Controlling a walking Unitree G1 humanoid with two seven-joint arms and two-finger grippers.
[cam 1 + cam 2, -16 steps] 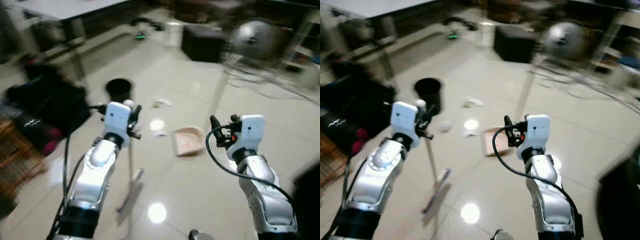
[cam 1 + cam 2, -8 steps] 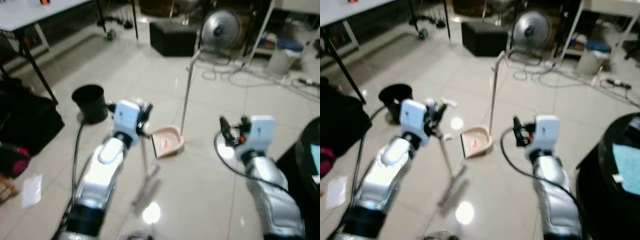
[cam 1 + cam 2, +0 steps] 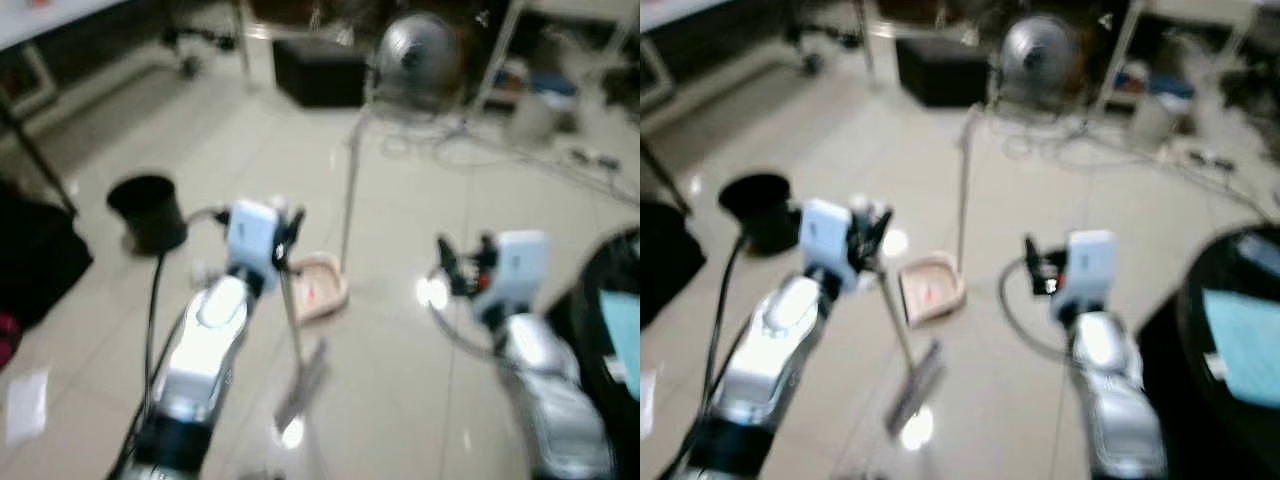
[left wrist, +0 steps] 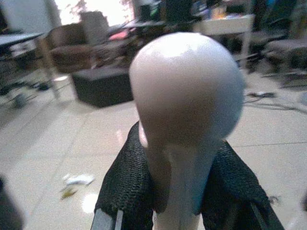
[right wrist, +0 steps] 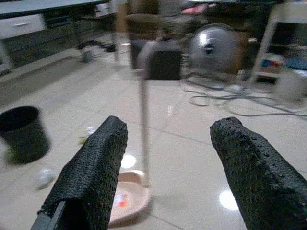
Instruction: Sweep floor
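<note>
The left claw is clamped around the top of the broom, whose rounded knob sits between its fingers; the head rests on the floor below. The right claw is spread wide and holds nothing, pointed at the dustpan, which stands on the floor just beyond the broom with its long handle upright. Scraps of litter lie on the tiles near the black bin, so the sweeping looks barely begun: gathering them into the dustpan remains.
</note>
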